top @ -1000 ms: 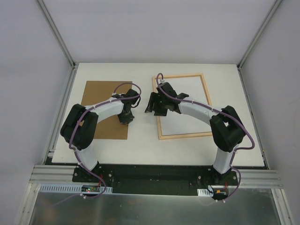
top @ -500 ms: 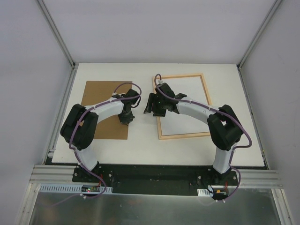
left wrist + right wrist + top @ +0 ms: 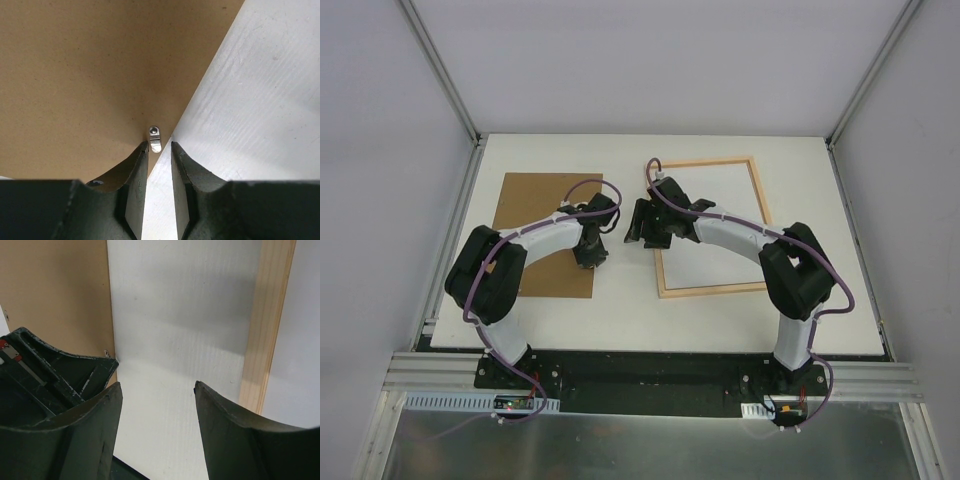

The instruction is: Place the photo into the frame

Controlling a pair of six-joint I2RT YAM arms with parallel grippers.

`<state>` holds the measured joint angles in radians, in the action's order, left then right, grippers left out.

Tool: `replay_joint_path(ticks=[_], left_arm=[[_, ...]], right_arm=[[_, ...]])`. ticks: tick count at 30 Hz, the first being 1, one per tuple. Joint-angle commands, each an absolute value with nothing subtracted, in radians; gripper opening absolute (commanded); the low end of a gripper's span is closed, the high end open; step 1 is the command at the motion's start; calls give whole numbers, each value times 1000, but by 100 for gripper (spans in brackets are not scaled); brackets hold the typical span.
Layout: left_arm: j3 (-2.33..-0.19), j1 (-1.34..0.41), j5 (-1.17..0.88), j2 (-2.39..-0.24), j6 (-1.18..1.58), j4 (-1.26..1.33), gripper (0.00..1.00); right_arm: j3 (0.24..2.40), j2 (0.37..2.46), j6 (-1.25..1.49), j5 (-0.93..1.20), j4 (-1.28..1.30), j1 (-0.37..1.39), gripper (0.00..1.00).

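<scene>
- The frame [image 3: 715, 289] is a rectangle of narrow, light natural wood strips. It lies flat on the white table [image 3: 620, 160], its long sides running roughly from 12 to 6 o'clock and leaning a little off square.
- From the table's middle the frame sits toward 3 o'clock. A plain brown backing board [image 3: 535, 210] sits toward 9 o'clock, with a strip of bare table between the two.
- Count: one frame, one backing board, two grippers, and more than one small metal tab [image 3: 155, 138] at the board's edge.
- The area inside the frame is plain white. I cannot tell whether that is the photo's white back or the table seen through the pane, and no printed picture side is visible.
- The left gripper [image 3: 160, 144] is low over the board's 3 o'clock edge. Its jaws stand a narrow slit apart with nothing between them, and one metal tab lies just ahead of the tips.
- The right gripper [image 3: 158, 385] is over the bare strip at the frame's 9 o'clock side. Its jaws are spread wide and hold nothing.
</scene>
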<state>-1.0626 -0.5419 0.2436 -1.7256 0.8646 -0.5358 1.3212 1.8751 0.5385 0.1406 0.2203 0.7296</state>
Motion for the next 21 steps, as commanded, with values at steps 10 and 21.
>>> replay_joint_path(ticks=[10,21], left_arm=[[-1025,-532,261,-1701,862,-538,19],[-1052,-532,267,-1738,847,-534,3]], right_arm=[[1362,1881,545,149,215,742,62],[1361,1884,537,150,218,742,62]])
